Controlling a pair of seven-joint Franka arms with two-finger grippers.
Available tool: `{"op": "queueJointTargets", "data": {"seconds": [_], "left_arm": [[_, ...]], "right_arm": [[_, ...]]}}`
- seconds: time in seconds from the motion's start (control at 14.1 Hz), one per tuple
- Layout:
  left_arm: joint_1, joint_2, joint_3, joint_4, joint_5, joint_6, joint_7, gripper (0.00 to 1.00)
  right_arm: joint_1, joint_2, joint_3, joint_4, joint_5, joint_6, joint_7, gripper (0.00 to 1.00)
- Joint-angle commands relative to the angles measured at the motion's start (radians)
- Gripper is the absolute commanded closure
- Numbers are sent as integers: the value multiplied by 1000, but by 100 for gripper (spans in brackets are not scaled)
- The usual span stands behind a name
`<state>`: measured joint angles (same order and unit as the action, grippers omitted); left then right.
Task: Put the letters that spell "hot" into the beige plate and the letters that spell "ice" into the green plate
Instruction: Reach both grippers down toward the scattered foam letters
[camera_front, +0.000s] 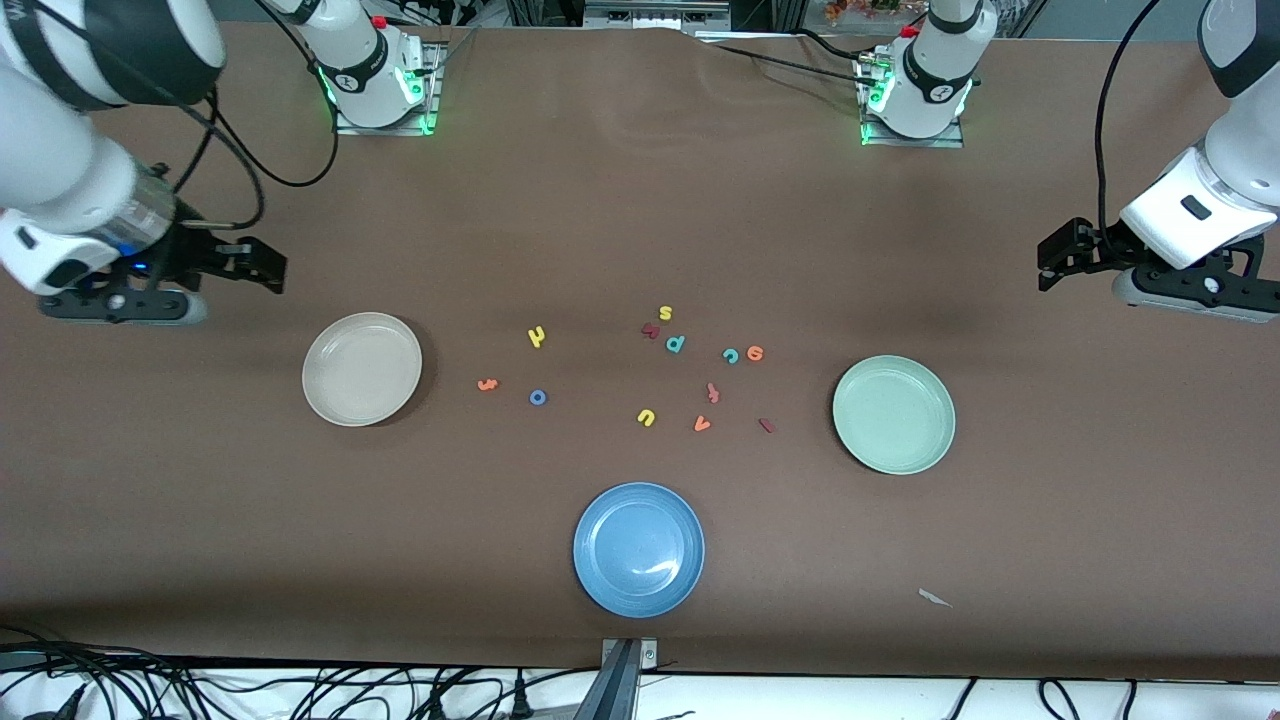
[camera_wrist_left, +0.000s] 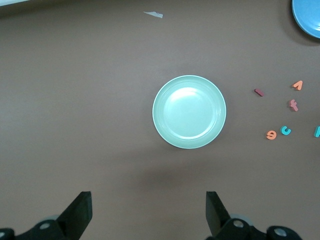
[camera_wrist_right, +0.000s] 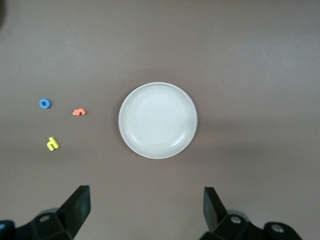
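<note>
Nothing is sorted yet: the beige plate lies toward the right arm's end of the table, the green plate toward the left arm's end, both bare. Between them the letters lie scattered – yellow h, orange t and blue o close to the beige plate; teal c and orange e side by side, and the dark red i nearer the front camera, closer to the green plate. The right gripper hovers above the table near the beige plate, the left gripper near the green plate; both have jaws wide apart and hold nothing.

The risk is a wrong pick. The teal p, yellow u, yellow s and orange v mimic the wanted colours, and c and e sit so close that closing jaws could probably drag both. The blue plate is a decoy – well clear of the letters. Open table surrounds the beige and green plates, far from any edge
</note>
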<state>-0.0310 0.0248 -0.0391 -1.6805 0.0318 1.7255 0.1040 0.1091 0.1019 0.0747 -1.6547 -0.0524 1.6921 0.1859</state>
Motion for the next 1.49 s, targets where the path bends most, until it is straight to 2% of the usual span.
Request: {"op": "queueJointTargets", "data": {"seconds": [0.0, 0.5, 0.71, 0.92, 1.06, 1.28, 1.42], "left_arm": [[-3, 10, -4, 24, 19, -21, 3, 0], [-78, 58, -5, 27, 14, -17, 6, 0], [-174, 142, -5, 74, 7, -4, -10, 0], [-195, 233, -5, 142, -44, -4, -1, 0], [-201, 286, -7, 154, -73, -3, 6, 0], [-280, 340, -4, 156, -62, 51, 5, 0], [-288, 369, -7, 156, -70, 103, 8, 0]], "right_arm": [[-2, -7, 52, -74, 5, 72, 53, 0], [-2, 30, 174, -215, 5, 213, 164, 0], [-2, 47, 233, -304, 3, 370, 243, 0], [0, 94, 298, -375, 2, 516, 314, 0], [30, 148, 306, -381, -4, 557, 329, 0], [69, 238, 306, -379, -24, 621, 314, 0], [93, 297, 306, -379, -69, 684, 310, 0]]}}
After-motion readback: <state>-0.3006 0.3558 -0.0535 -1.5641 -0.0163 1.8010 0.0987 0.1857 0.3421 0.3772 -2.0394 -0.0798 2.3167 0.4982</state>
